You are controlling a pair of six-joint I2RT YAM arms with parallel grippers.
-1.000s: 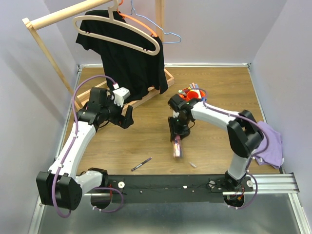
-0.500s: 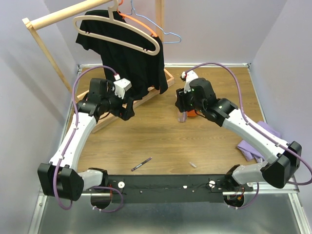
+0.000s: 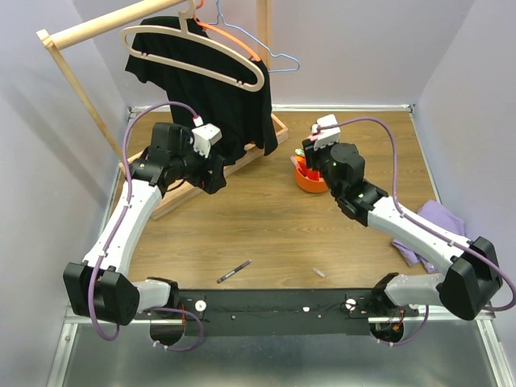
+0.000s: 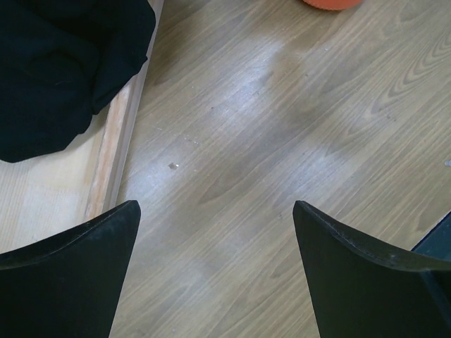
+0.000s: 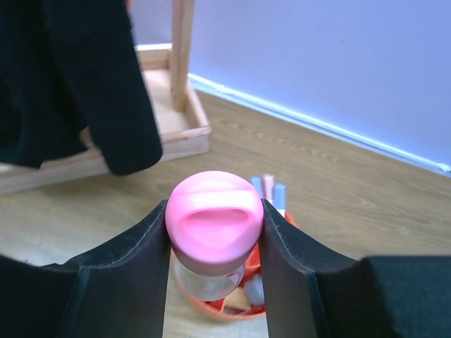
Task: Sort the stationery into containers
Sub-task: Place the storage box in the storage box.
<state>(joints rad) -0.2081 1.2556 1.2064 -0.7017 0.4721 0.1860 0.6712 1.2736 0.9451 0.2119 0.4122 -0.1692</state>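
Two sets of jaws to watch, and only one is busy. On the left, the left arm's jaws are spread wide with nothing between them, hanging over bare bench. The wooden rack base (image 4: 113, 155) and the black garment (image 4: 56, 70) lie off to their left, and only a sliver of the orange organiser (image 3: 306, 181) shows far ahead of them.

Between the arms, a dark pen (image 3: 234, 271) lies loose on the bench, well apart from both sets of jaws and not yet sorted.

Now the right: the right arm's jaws are pinching the stubby pink tube (image 5: 213, 224) at its cap, one finger on each side, with the body hanging down below the tips. The organiser sits straight beyond the jaws, and a few pens (image 5: 268, 189) stand in a compartment just past the tube.

This looks like the drop. To do it well, I'd line the tube's far end over an open compartment, clear of the dividers and those pens. Then come down until it's inside the rim and part the jaws only a little. Released too high, a round tube may bounce out. Which compartment lies under it, I can't tell.
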